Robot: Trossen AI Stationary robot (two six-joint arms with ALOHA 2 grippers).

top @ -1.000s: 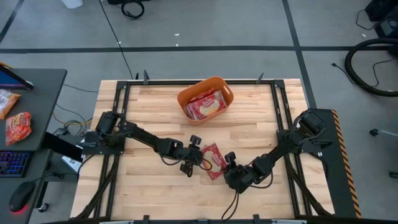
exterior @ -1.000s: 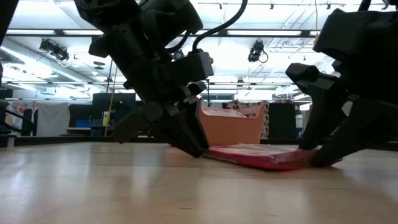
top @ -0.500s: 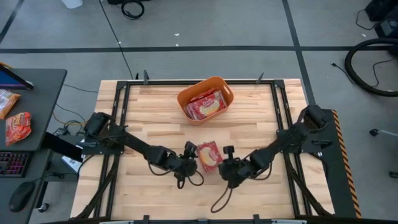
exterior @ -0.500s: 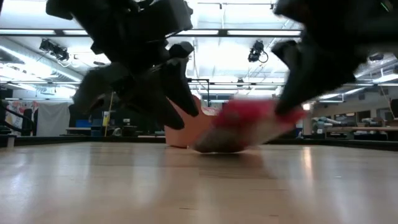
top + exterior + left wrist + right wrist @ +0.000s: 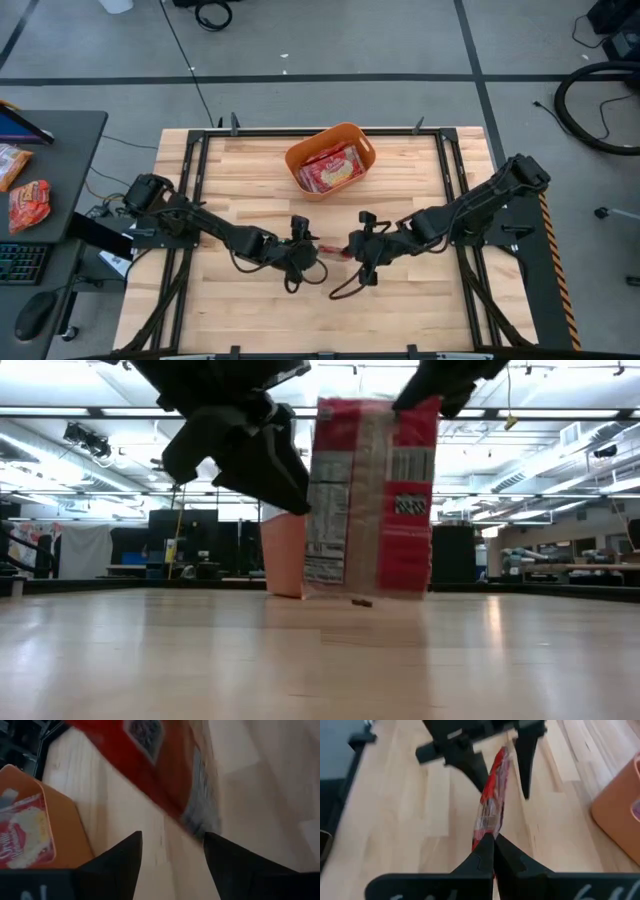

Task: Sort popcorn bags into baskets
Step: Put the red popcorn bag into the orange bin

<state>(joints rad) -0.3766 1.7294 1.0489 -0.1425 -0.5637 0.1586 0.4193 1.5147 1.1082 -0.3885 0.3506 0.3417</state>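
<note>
the right gripper [image 5: 493, 842] has its fingers pinched tight on the edge of a popcorn bag [image 5: 370, 495], which hangs upright and edge-on just off the table [image 5: 420, 300], near its middle. the left gripper [image 5: 172, 852] stands spread wide just beside the bag, holding nothing, its fingers [image 5: 475, 767] either side of the packet's far end without touching it as far as i can tell. behind and well apart sits the orange basket [image 5: 295, 160], with red popcorn bags already lying inside. judging by this, the step in hand is the lift after pick-up. the next move calls for handing the bag to the left gripper, carrying it across to the basket, clearing its flared rim, then letting go above the packets.
</note>
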